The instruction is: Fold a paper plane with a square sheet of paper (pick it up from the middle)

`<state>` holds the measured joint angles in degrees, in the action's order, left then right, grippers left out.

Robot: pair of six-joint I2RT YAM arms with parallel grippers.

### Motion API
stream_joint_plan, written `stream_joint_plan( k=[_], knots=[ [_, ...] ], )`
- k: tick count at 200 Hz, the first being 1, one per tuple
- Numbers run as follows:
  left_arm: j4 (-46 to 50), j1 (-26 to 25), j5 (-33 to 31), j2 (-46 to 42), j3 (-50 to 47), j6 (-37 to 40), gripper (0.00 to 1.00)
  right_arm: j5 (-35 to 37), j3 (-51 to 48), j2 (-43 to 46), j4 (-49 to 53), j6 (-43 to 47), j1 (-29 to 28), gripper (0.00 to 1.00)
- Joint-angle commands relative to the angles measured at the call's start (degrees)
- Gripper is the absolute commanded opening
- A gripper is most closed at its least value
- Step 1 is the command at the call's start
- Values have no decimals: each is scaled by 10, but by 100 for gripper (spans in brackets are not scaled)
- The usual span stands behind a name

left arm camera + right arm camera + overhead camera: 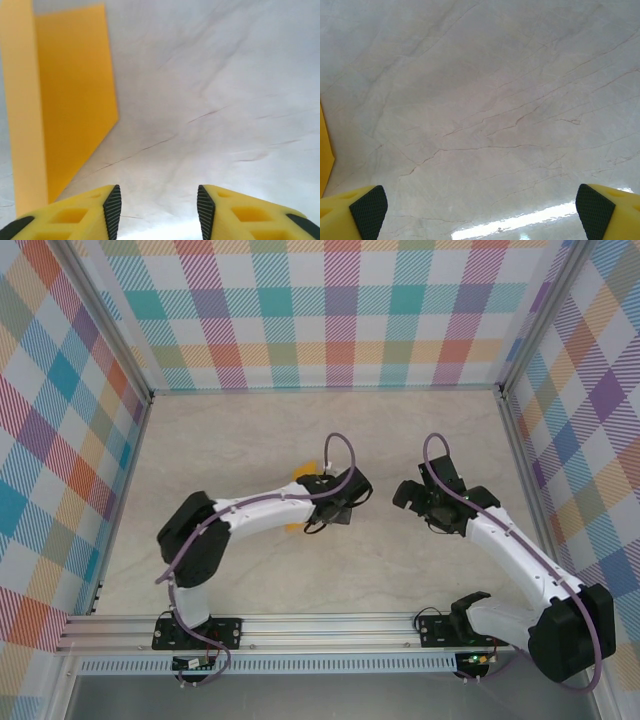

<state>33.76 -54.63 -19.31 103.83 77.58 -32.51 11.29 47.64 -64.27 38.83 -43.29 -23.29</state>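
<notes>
From the top camera, the table (pixel 300 430) was a pale stone-look surface with faint grey veins, closed in on three sides by walls (pixel 330 310) printed in a pastel plaid of teal, orange, pink and purple, with bare metal posts (pixel 120 340) at the corners. A slotted metal rail (pixel 320 628) ran along the near edge, well away from the sheet of paper (pixel 303 472). The orange-yellow sheet lay folded near the middle of the table, mostly covered by the left arm, with small bits showing on either side of it. The left gripper (pixel 352 502) hung just past the sheet's right side, and the right gripper (pixel 408 498) sat farther out on that same side, apart from the paper; a purple cable (pixel 340 445) looped over each wrist. From the left wrist, the sheet of paper (pixel 70 90) lay on the table (pixel 210 100) ahead and to the left, a paler strip down its left edge and its right edge angling inward. The left gripper (pixel 159 210) had its jaws apart over bare table beside the paper, holding nothing. From the right wrist, the right gripper (pixel 480 210) had its jaws spread wide above bare table (pixel 495 100), nothing between them, and a sliver of the sheet of paper (pixel 325 150) showed at the left border.
</notes>
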Motion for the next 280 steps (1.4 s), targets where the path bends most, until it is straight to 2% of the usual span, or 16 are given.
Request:
stream_joint_plan(
  k=[1,30,48,95,125,156,184,209,248,280],
  knots=[
    [-54,14,57,-62,-38,-5,50,-60,25,-26,-32,44,3,97],
    [-97,64,94,-133,-105,-21,59,-165,61,-94,-79,72,-2,94],
    [-107,107,104,-173,-145,-38,66,-202,87,-135,-110,68,-24,92],
    [-105,217,110,-277,-257,-77,86,-207,216,-253,-140,77,-131,92],
    [-84,286,114,-317,-312,-105,91,-212,329,-374,-122,76,-182,91],
    [-80,346,147,-328,-359,-131,95,-231,452,-497,-75,54,-201,89],
    [-77,372,162,-320,-380,-141,97,-244,553,-594,-18,45,-207,87],
    [-76,377,162,-316,-384,-144,98,-235,599,-646,19,45,-209,87],
    [-75,376,158,-313,-379,-139,98,-227,605,-680,44,61,-209,87],
    [-86,377,172,-316,-380,-131,98,-230,572,-678,50,96,-209,87]
  ],
)
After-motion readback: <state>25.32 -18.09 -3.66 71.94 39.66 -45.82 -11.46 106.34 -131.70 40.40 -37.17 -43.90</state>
